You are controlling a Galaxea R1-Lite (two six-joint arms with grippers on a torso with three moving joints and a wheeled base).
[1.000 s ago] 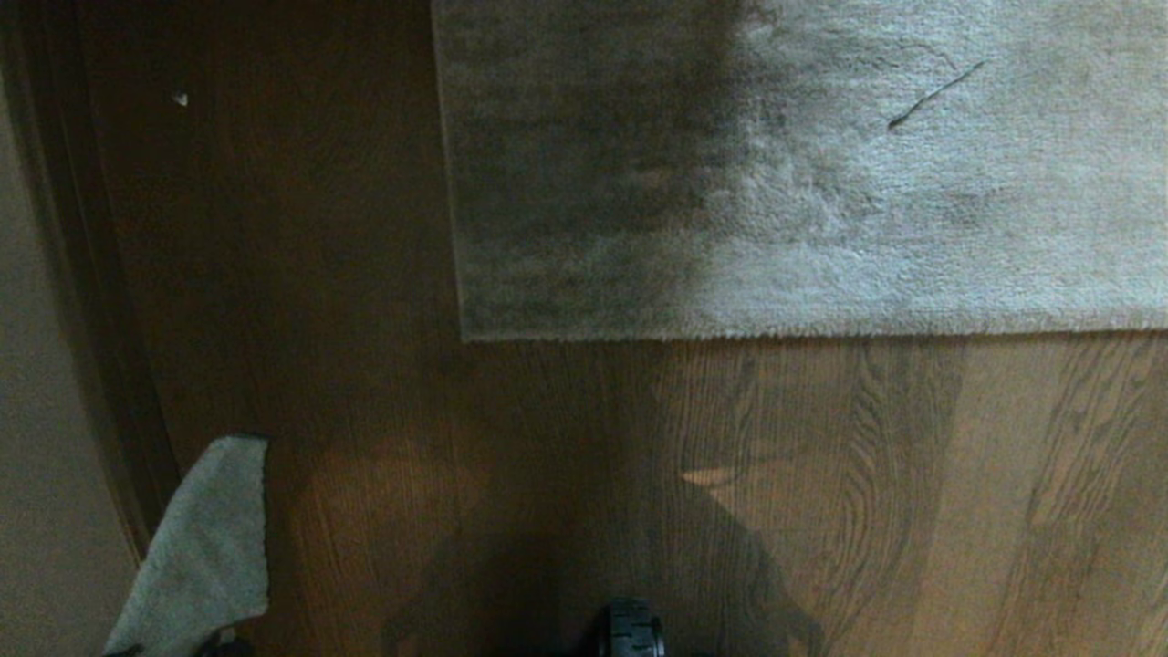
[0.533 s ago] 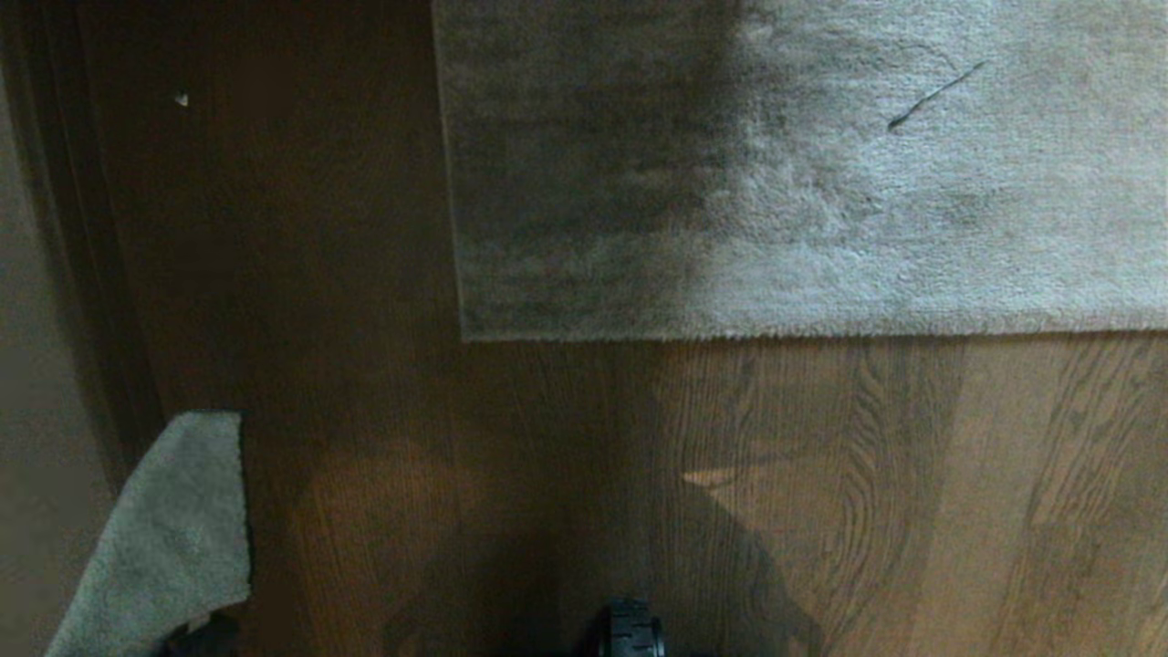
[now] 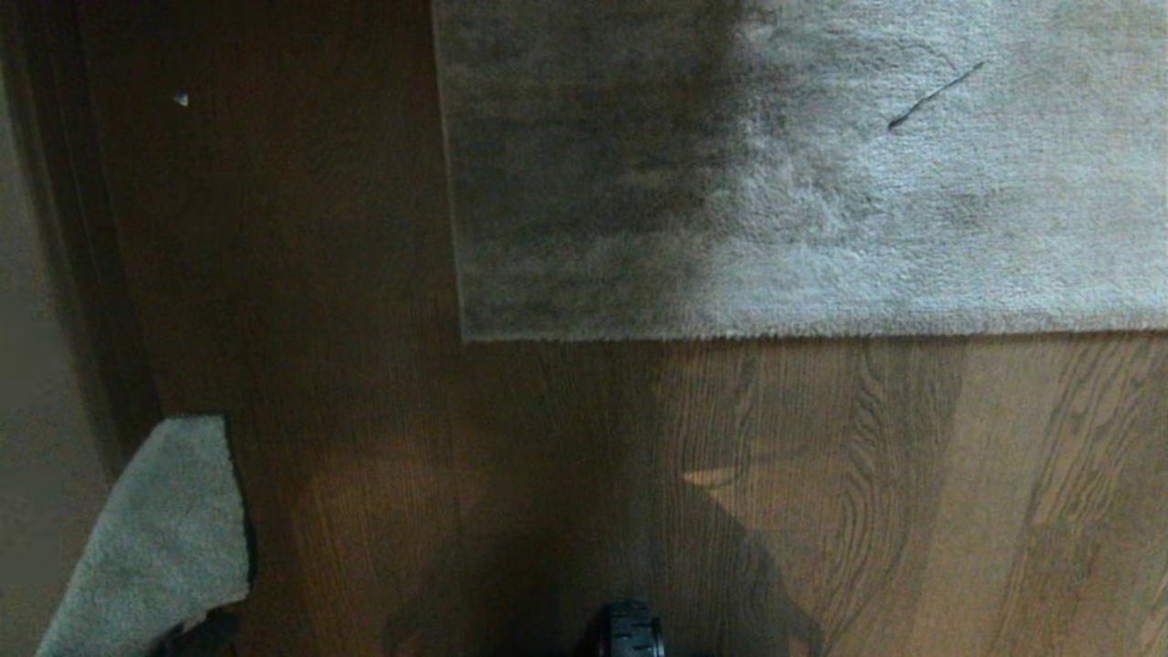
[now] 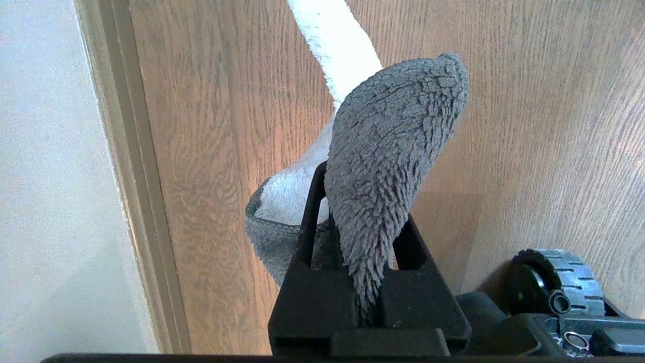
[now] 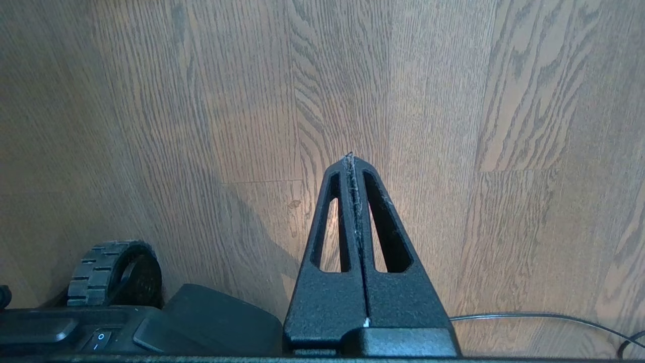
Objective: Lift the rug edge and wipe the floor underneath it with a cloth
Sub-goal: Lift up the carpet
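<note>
The left end effector (image 4: 360, 222) has its fingers pinched on a fold of the cloth (image 4: 388, 166), with only the thickness of the terry keeping them apart. The grip takes the cloth near one edge, so most of it hangs free beyond the fingertips, probably so that a loose flap is ready to be pressed flat for wiping. In the head view the cloth (image 3: 155, 538) sits at about 8 o'clock, low in the corner beside the pale wall and dark baseboard (image 3: 87, 274), well apart from the rug. Holding it off to that side keeps the wiper out of the way of the lifting that has to come first.

The right end effector (image 5: 355, 161) is fully closed with nothing between its fingers, and hovers over bare floor (image 5: 504, 101) next to the robot's base wheel (image 5: 113, 272). It appears parked, and since its fingers are free it looks like the one meant to raise the rug.

The rug edge (image 3: 776, 335) runs straight across from the middle toward 3 o'clock, with its corner (image 3: 465, 336) just left of centre; the plush rug fills the area from 12 to 2 o'clock. It lies flat on the floor (image 3: 867, 474), so the lift is not yet begun and the boards under it remain unwiped. A dark thread-like mark (image 3: 935, 96) lies on the pile near 2 o'clock.
</note>
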